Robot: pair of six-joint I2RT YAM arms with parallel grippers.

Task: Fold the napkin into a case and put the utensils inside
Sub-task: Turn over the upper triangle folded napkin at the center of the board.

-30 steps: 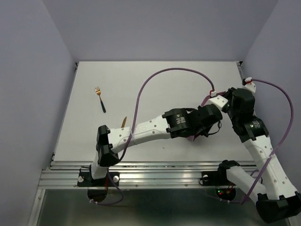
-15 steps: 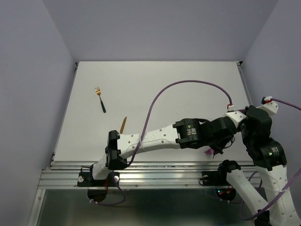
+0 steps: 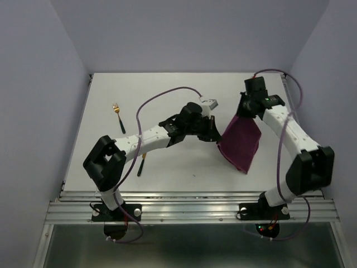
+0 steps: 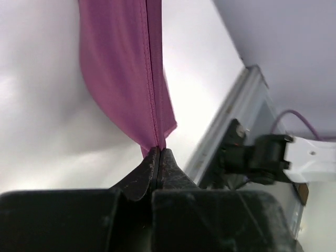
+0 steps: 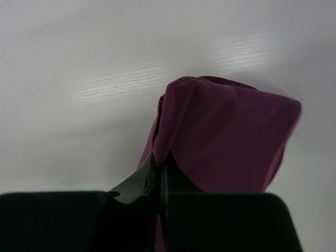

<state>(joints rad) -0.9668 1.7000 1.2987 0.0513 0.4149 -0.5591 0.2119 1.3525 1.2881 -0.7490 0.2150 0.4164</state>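
Both jaws clenched on the napkin [image 3: 241, 142]: my left gripper [image 4: 159, 157] pinches a hemmed corner, my right gripper [image 5: 160, 165] a bunched edge; cloth hangs between them.

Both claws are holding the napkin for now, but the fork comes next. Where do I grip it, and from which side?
Take the fork by its black handle, about midway along, coming straight down from above. It lies flat on the table with its gold head toward the far edge, so set the fingers crosswise, straddling the thin handle.
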